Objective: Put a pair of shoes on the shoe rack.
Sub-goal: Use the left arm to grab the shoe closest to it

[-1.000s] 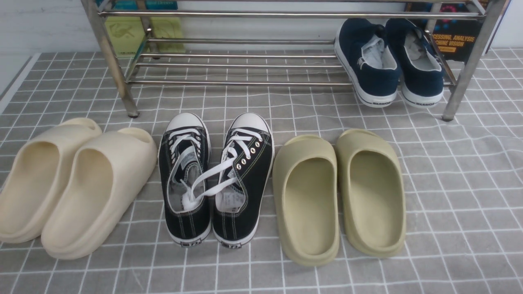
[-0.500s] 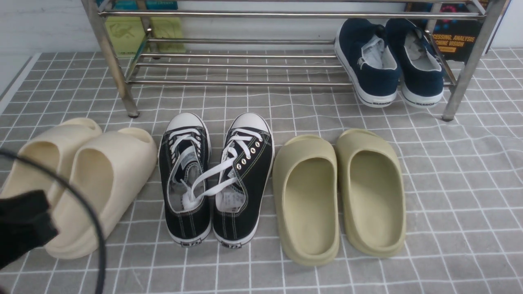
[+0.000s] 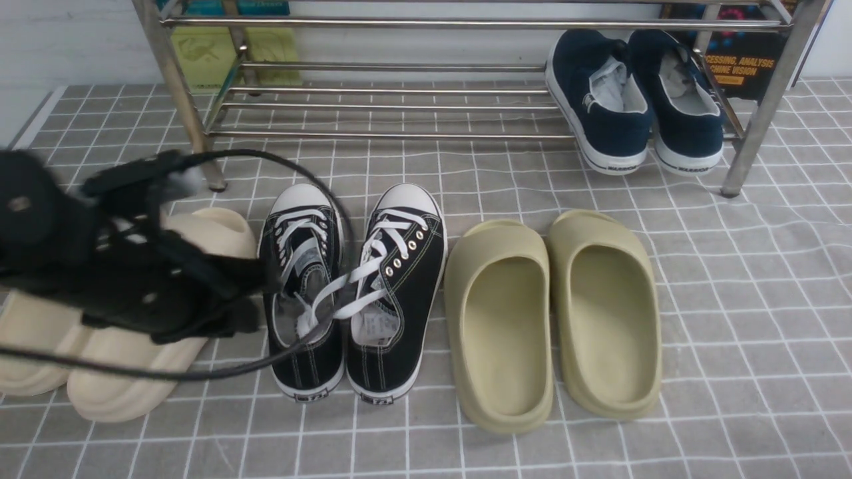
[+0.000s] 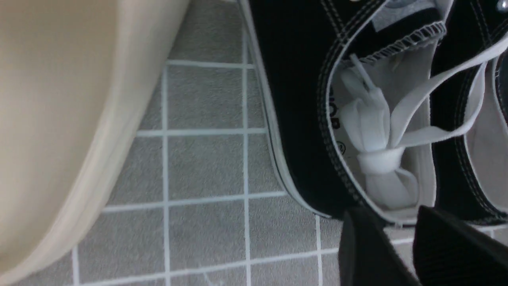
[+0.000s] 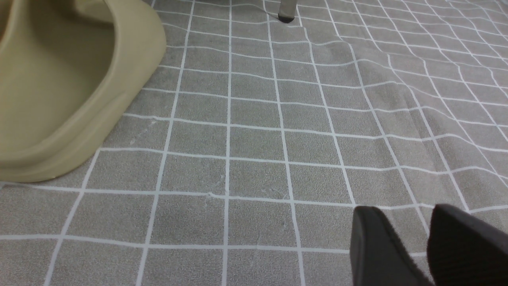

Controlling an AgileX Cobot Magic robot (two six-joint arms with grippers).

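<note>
Front view: the pair of shoes (image 3: 393, 299) sits on the grey mat (image 3: 732, 299) before the shoe rack (image 3: 386, 134), with your left end effector (image 3: 256, 307) beside the left sneaker (image 3: 306, 362), jaws parted and empty. Left wrist view: its fingers (image 4: 369, 254) hover at that sneaker's heel collar, so the pick-up looks in hand; next, straddle the collar and close. Right wrist view: your right end effector (image 5: 401, 214) hangs open over the mat, empty.

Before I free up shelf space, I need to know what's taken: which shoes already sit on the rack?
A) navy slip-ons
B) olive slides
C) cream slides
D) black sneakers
A: the navy slip-ons rest on the shoe rack's lower bars, at its right end.
</note>
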